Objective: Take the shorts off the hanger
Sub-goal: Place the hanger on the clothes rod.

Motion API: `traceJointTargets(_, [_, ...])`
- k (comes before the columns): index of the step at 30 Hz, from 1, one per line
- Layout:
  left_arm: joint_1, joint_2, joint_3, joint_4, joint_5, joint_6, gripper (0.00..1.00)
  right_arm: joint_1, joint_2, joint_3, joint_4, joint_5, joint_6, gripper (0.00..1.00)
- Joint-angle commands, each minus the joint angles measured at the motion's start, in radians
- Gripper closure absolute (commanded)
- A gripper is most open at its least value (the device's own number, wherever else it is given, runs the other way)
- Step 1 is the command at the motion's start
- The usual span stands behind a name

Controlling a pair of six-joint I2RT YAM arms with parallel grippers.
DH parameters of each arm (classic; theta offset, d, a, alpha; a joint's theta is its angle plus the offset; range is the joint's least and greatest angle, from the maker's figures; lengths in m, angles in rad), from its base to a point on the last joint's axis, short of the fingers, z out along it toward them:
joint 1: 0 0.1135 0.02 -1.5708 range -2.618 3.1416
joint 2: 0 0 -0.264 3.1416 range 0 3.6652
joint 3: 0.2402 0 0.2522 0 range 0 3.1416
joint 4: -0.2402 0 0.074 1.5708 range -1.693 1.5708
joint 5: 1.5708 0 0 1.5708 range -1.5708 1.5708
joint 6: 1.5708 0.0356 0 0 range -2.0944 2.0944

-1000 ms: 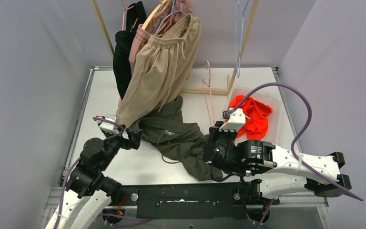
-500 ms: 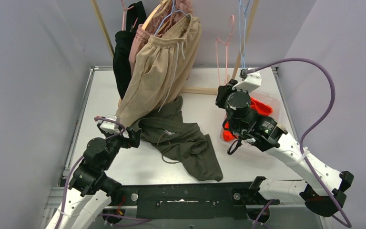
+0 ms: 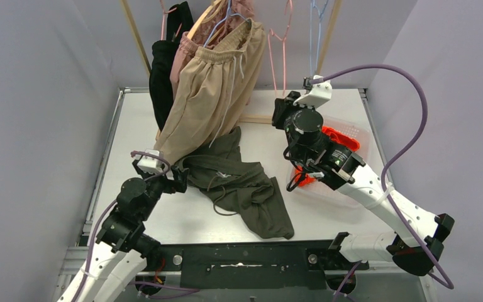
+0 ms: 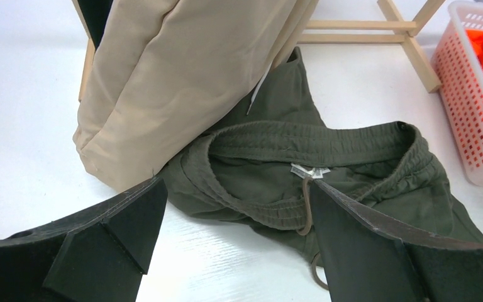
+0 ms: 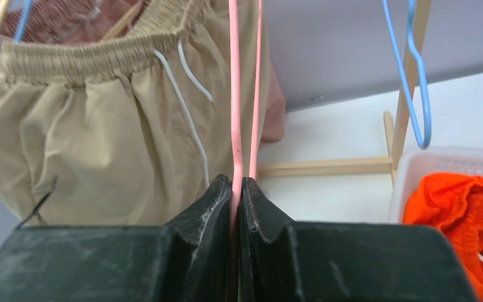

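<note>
Half done, I judge: olive shorts (image 3: 239, 182) lie mid-frame on the table (image 3: 163, 220), orange shorts (image 5: 453, 214) in the basket (image 4: 471, 107) at right; beige shorts (image 3: 217, 88) and pink shorts (image 3: 185, 53) hang upper centre, not yet off; right gripper (image 5: 237, 185) pinches a bare pink hanger (image 5: 234, 94); left gripper (image 4: 236, 195) gapes wide beside the olive.

beige shorts (image 3: 210, 94) | olive-green shorts (image 4: 327, 157) | orange shorts (image 5: 453, 214) | pink hanger (image 5: 234, 126) | blue hanger (image 5: 404, 82) | garment (image 3: 160, 82) behind, seemingly black

beige shorts (image 3: 214, 94) hung, olive shorts (image 3: 245, 184) on tbl (image 3: 182, 220)
</note>
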Motion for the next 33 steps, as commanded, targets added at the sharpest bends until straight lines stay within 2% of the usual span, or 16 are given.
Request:
traceJointTargets(1, [-0.004, 0.043, 0.013, 0.081, -0.045, -0.012, 0.15, -0.002, 0.025, 0.108, 0.141, 0.031, -0.098, 1.00])
traceJointTargets(7, [-0.002, 0.001, 0.029, 0.042, -0.144, -0.042, 0.15, -0.013, 0.059, 0.183, 0.184, 0.072, -0.133, 1.00])
traceJointTargets(15, [-0.004, -0.018, 0.026, 0.043, -0.130, -0.045, 0.15, -0.134, 0.165, 0.343, 0.000, 0.041, -0.042, 1.00])
traceJointTargets(20, [-0.004, -0.002, 0.028, 0.047, -0.109, -0.045, 0.15, -0.249, 0.249, 0.476, -0.124, -0.179, 0.025, 1.00])
traceJointTargets(26, [-0.004, -0.008, 0.025, 0.046, -0.106, -0.044, 0.15, -0.297, 0.343, 0.590, -0.259, -0.264, 0.032, 0.99])
traceJointTargets(30, [-0.005, -0.010, 0.024, 0.047, -0.101, -0.038, 0.15, -0.300, 0.384, 0.632, -0.350, -0.298, 0.064, 0.89])
traceJointTargets(33, [-0.005, -0.012, 0.023, 0.047, -0.101, -0.038, 0.15, -0.300, 0.389, 0.633, -0.384, -0.312, 0.079, 0.89])
